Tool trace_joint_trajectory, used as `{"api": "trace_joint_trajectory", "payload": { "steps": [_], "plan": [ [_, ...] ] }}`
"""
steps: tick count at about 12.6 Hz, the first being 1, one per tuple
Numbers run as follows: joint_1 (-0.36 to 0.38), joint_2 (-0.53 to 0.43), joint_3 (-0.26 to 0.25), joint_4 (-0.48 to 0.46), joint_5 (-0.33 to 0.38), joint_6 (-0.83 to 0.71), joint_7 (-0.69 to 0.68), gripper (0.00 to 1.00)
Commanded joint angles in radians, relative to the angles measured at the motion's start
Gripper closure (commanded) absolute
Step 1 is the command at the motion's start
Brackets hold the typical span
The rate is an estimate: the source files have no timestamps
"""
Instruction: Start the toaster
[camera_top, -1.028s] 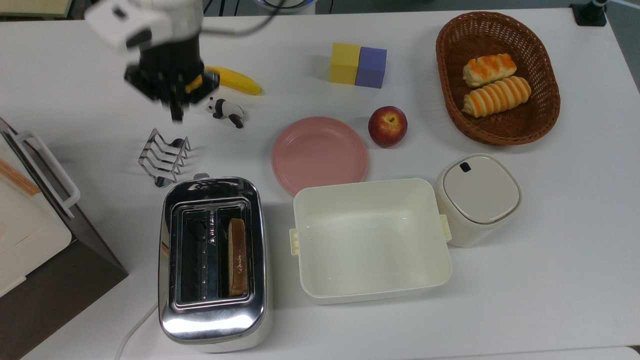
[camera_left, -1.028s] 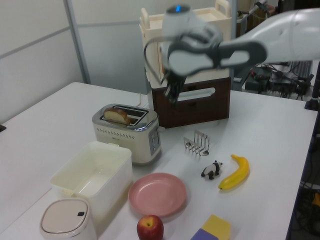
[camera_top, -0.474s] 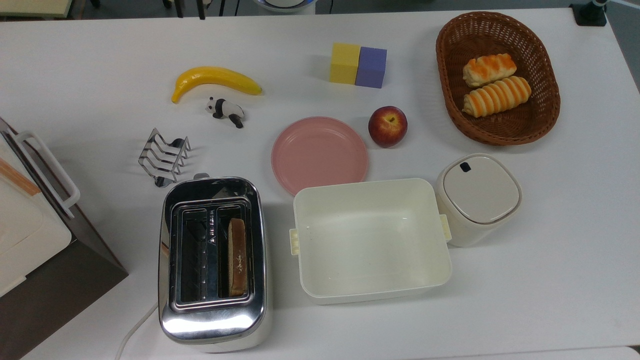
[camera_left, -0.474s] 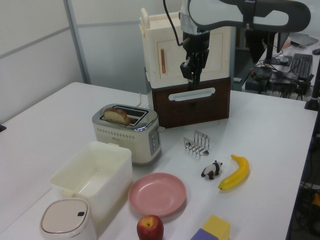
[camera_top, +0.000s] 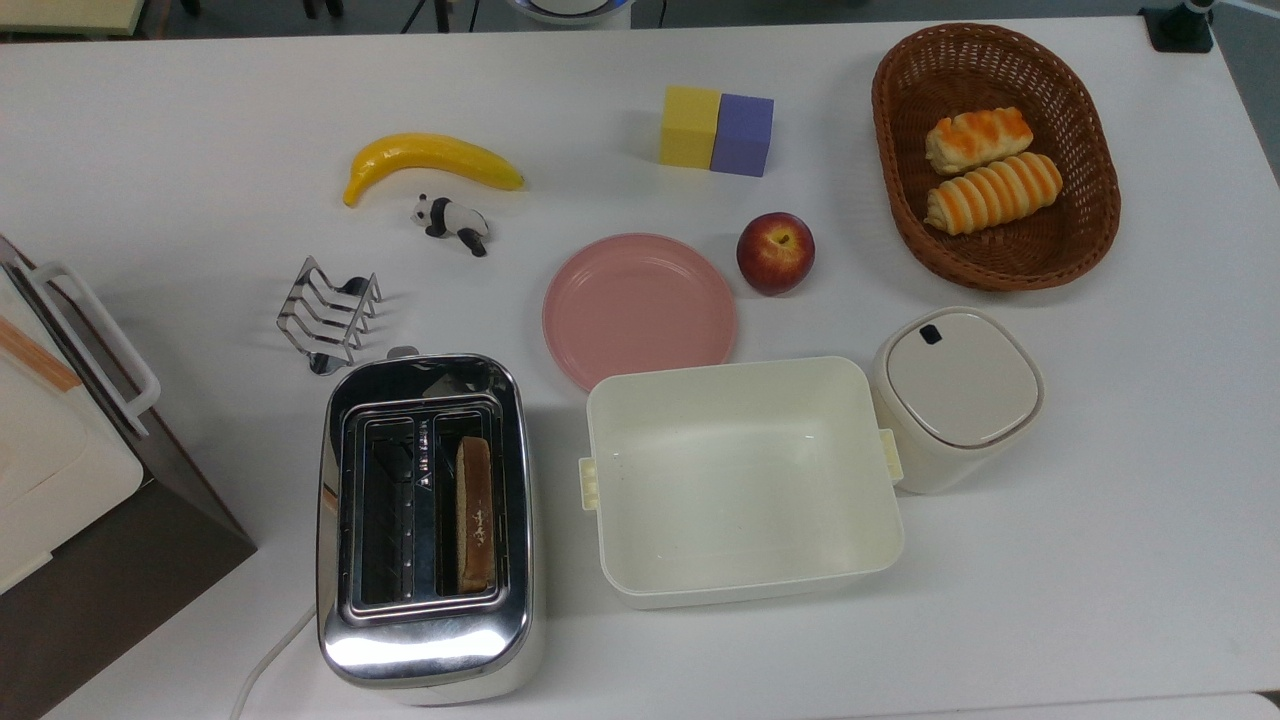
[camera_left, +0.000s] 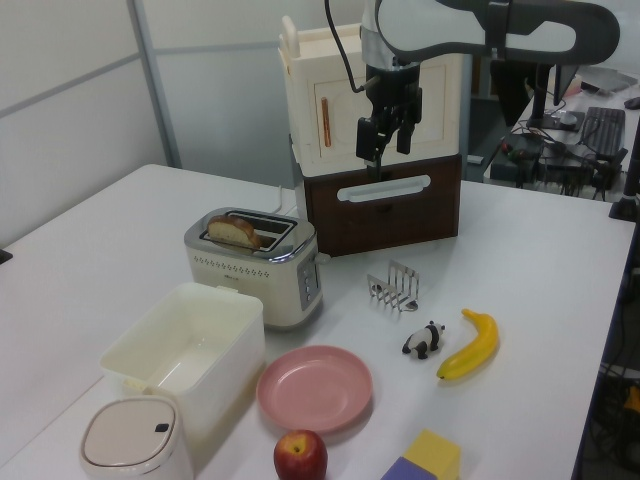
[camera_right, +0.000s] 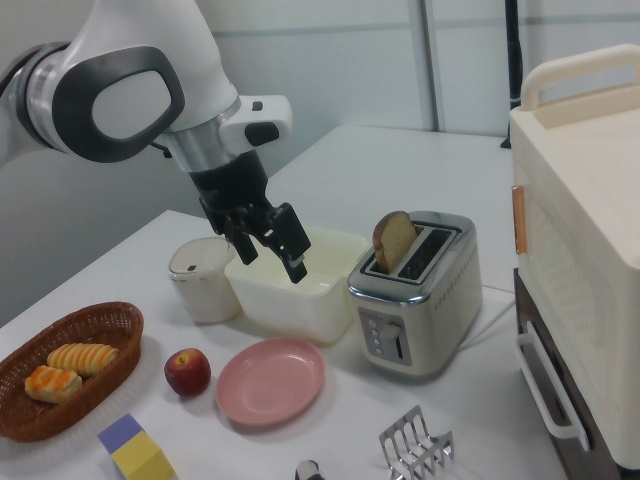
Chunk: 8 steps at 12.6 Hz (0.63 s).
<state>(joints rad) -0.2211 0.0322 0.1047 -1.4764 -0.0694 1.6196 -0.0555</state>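
The chrome two-slot toaster (camera_top: 425, 630) (camera_left: 255, 270) (camera_right: 415, 300) stands near the table's front edge in the top view. A slice of bread (camera_top: 474, 512) (camera_left: 235, 230) (camera_right: 393, 240) stands in one of its slots, sticking up. The toaster's small lever (camera_top: 402, 352) is on the end facing the toast rack, and its white cord (camera_top: 262, 668) trails off the other end. My gripper (camera_left: 385, 150) (camera_right: 272, 258) hangs open and empty, high above the table and well apart from the toaster.
A wire toast rack (camera_top: 330, 315), panda figure (camera_top: 452, 222) and banana (camera_top: 430, 160) lie beyond the toaster. A cream tub (camera_top: 740, 480), pink plate (camera_top: 640, 310), apple (camera_top: 775, 252), lidded jar (camera_top: 958, 395), bread basket (camera_top: 995, 260) and foam blocks (camera_top: 716, 130) stand at the top view's right. A white-and-brown appliance (camera_top: 60, 470) sits at the top view's left.
The arm rose out of the top view a second ago. In the left view the gripper has shifted slightly, and its two fingers now show spread apart.
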Motion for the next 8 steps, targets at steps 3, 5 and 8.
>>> {"api": "trace_joint_trajectory", "payload": {
  "steps": [3,5,8],
  "plan": [
    [0.022,-0.014,0.0,-0.015,0.042,-0.01,0.011,0.0],
    [0.029,-0.012,0.003,-0.015,0.043,-0.007,0.016,0.0],
    [0.034,-0.012,0.004,-0.016,0.043,-0.007,0.017,0.0]
  ]
}}
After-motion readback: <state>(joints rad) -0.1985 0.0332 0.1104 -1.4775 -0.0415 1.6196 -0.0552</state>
